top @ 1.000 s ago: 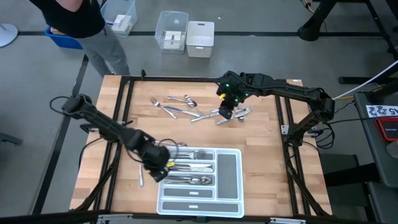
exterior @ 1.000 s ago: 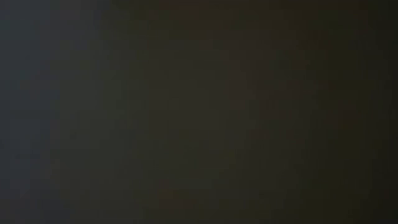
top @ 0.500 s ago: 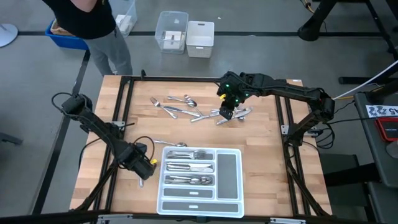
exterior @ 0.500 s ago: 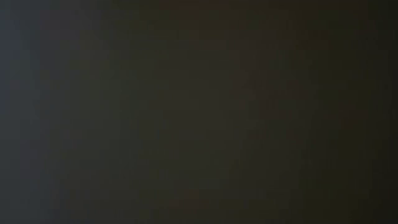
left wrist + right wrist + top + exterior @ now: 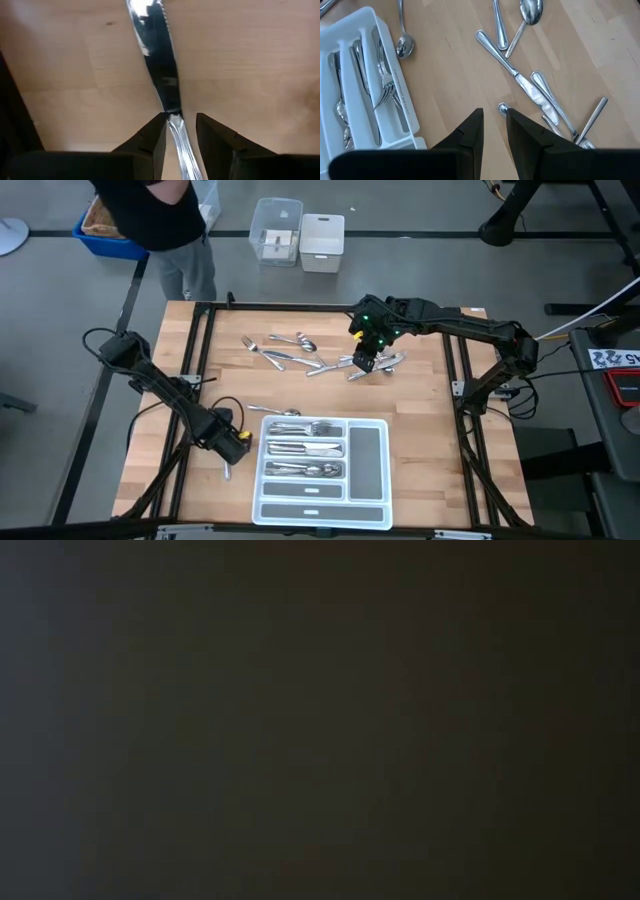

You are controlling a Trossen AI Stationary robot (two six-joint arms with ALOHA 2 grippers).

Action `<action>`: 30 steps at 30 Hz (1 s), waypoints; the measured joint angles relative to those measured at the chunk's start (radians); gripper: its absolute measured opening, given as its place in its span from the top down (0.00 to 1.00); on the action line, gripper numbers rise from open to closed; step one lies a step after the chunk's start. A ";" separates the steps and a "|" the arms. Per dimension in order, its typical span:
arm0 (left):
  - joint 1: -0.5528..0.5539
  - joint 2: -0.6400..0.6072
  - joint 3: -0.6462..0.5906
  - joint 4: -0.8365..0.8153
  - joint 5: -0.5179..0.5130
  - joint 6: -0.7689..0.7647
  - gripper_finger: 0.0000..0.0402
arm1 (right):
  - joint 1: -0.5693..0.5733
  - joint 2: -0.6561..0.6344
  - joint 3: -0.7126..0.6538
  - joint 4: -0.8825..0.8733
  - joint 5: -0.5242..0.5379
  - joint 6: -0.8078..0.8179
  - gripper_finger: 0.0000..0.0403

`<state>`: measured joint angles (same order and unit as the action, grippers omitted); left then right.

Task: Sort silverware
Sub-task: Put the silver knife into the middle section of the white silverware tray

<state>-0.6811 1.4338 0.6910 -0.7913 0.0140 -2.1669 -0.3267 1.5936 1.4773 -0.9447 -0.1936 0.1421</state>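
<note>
At about seven o'clock on the table [image 5: 420, 430], the left end effector [image 5: 179, 131] stands low over a lone knife [image 5: 156, 60] lying just outside the white tray [image 5: 368, 455]. Its fingers are slightly apart and straddle the handle where it meets the blade, gripping nothing yet.

To do this pick well, it should drop until the fingertips meet the wood, close squarely across the narrow handle, then lift level so the knife does not swing before going in with the other knives.

The tray, at six o'clock, already holds forks, knives and spoons in separate slots.

Farther off, near one o'clock, the right end effector [image 5: 494, 125] hovers partly open and empty over the loose silverware [image 5: 320, 358], its fingers above a handle's end.
</note>
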 joint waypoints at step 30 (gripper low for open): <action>0.000 -0.035 -0.080 0.090 0.000 0.111 0.94 | 0.000 0.000 0.000 0.001 0.002 -0.040 0.79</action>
<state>-0.6815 1.3985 0.6106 -0.7017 0.0142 -2.0556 -0.3267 1.5936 1.4773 -0.9436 -0.1913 0.1025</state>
